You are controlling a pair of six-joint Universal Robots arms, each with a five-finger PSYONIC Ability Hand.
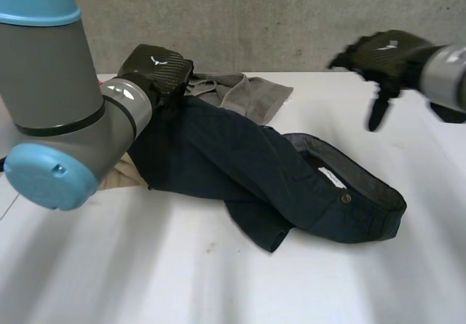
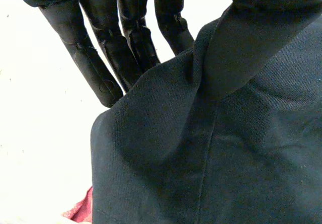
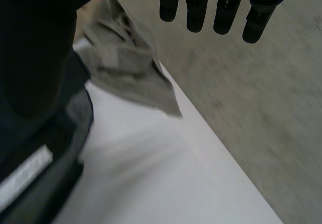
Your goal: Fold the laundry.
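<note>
Left arm [image 1: 51, 120], grey with light-blue caps, reaches to the far end of the navy trousers [image 1: 240, 171]. Left robot hand [image 1: 156, 73] pinches their cloth between straight fingers [image 2: 95, 68] and thumb. Navy trousers lie crumpled on the white surface [image 1: 218, 280]. Grey garment [image 1: 247, 91] touches their far side. Right robot hand [image 1: 382, 58] is raised beyond their waistband end, fingers straight, empty.

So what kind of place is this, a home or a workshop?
Probably a lab or test room, not a home: a bare concrete wall, a plain white table, and a robot arm over crumpled trousers.
</note>
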